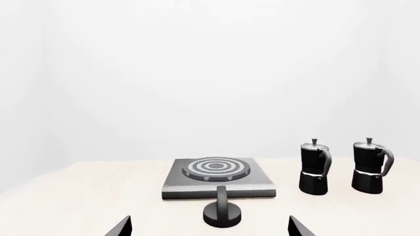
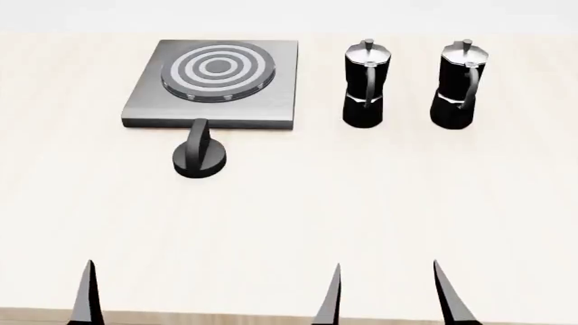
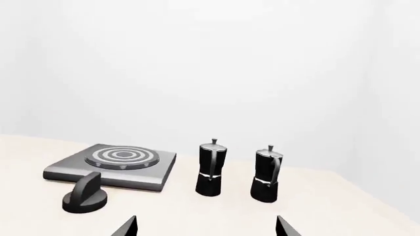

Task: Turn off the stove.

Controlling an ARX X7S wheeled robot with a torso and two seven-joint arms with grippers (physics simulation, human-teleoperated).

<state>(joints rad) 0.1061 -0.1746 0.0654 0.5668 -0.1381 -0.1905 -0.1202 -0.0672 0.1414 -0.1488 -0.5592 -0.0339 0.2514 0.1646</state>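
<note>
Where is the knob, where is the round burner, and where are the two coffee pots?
knob (image 2: 199, 157): head view, black ridged base.
burner (image 2: 216, 68): head view, centre ring.
left moka pot (image 2: 365, 88): head view, body.
right moka pot (image 2: 461, 87): head view, body.

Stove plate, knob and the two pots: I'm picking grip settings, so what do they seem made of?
Stove plate: looks like brushed grey metal, matte sheen. Knob: black, probably plastic, dull. Moka pots: glossy black bodies with silver, metal-looking lids.

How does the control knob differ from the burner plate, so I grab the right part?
The knob is a small, round, black disc with an upright ridge; the stove plate is a larger, square, flat grey slab bearing concentric rings. The knob sits apart, in front of the plate. Both rest on the table.
</note>
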